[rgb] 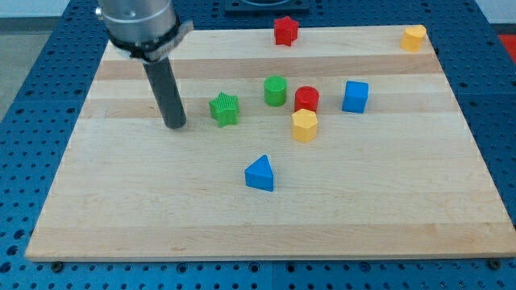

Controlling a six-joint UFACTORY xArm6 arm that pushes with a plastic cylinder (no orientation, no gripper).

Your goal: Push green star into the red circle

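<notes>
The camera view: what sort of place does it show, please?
Probably a robotics lab bench. A wooden board with small coloured blocks, such as the green star and red circle, lies on a blue perforated table, and my tip stands left of the star.

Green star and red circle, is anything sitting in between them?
Yes. In the camera view, the green cylinder sits between the green star and the red circle, a little toward the view's top. My tip is left of the star.
</notes>
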